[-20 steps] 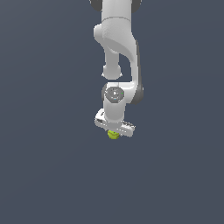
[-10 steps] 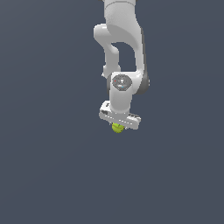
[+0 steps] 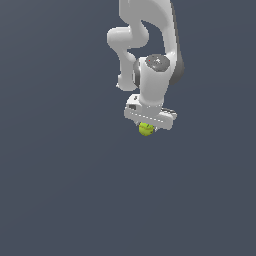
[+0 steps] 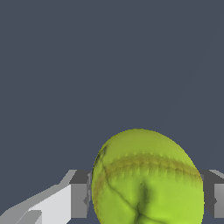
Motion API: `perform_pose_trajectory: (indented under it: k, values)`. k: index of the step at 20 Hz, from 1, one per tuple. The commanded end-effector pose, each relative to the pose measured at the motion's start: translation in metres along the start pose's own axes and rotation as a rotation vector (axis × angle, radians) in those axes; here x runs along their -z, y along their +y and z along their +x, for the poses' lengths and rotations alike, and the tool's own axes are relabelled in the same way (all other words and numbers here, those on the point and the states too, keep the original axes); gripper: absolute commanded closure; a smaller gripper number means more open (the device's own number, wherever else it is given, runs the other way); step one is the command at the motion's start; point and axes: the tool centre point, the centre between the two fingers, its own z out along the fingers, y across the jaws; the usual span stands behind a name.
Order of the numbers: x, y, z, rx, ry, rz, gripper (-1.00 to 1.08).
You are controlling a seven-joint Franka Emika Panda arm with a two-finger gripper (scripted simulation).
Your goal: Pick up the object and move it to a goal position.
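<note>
The object is a small yellow-green ball (image 3: 146,130) with thin dark seams, hanging just under the white hand of the arm in the exterior view. My gripper (image 3: 147,128) is shut on it, and the hand hides most of the fingers there. In the wrist view the ball (image 4: 146,179) fills the space between the two grey fingers (image 4: 79,194), which press on it from both sides. The ball is held up in the air, away from any surface.
The white arm (image 3: 150,45) comes down from the upper edge of the exterior view. Everything around it is a plain dark grey-blue ground with no other object and no marked spot showing.
The arm has carried the ball upward and toward the exterior view's right. The gripper has stayed shut on the ball throughout.
</note>
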Motion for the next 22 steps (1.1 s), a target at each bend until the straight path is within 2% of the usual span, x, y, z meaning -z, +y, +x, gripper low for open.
perform_pose_trajectory:
  k: [1,12,22]
  values:
    - [0.021,-0.008,-0.015,0.0,0.002,0.0,1.08]
    - [0.088,-0.037,-0.064,0.0,0.003,-0.001,1.08]
    - [0.103,-0.044,-0.073,-0.001,0.001,0.001,1.08]
